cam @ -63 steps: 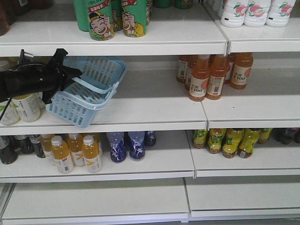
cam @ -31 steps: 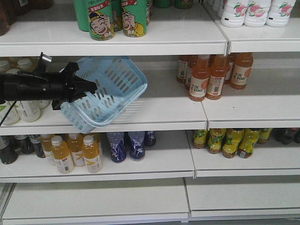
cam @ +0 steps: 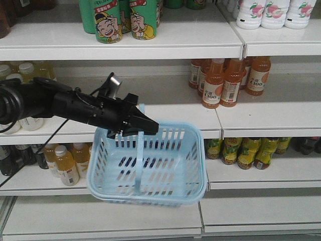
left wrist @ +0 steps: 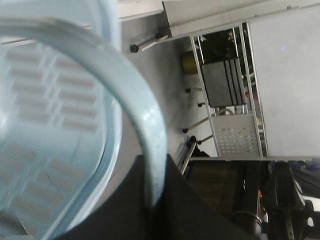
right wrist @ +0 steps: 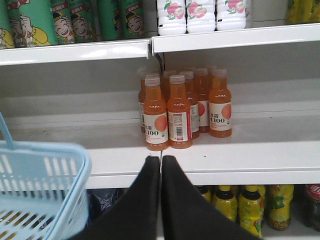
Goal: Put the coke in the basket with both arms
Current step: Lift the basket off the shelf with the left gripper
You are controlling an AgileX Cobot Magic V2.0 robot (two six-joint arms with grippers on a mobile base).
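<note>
My left gripper (cam: pixel 148 128) is shut on the flat handle (cam: pixel 139 150) of the light blue basket (cam: pixel 165 168). The basket hangs upright, mouth up, in front of the lower shelves. In the left wrist view the handle (left wrist: pixel 142 112) runs down between the black jaws of the left gripper (left wrist: pixel 153 167), with the basket wall (left wrist: pixel 50 100) to the left. My right gripper (right wrist: pixel 160 160) is shut with nothing in it, to the right of the basket (right wrist: pixel 42 180). A dark bottle with a red wrap (right wrist: pixel 313 200), perhaps the coke, shows at the lower right edge.
Orange-drink bottles (cam: pixel 220 83) stand on the middle shelf (cam: pixel 165 118), to the right of the basket. Green cans (cam: pixel 108 20) and white bottles (cam: pixel 271 12) fill the top shelf. Yellow bottles (cam: pixel 246 150) and juice bottles (cam: pixel 65 165) stand on the lower shelf.
The left arm has carried the basket rightward and out, away from the shelves. It was tilted on its side; now it hangs upright from its handle.
</note>
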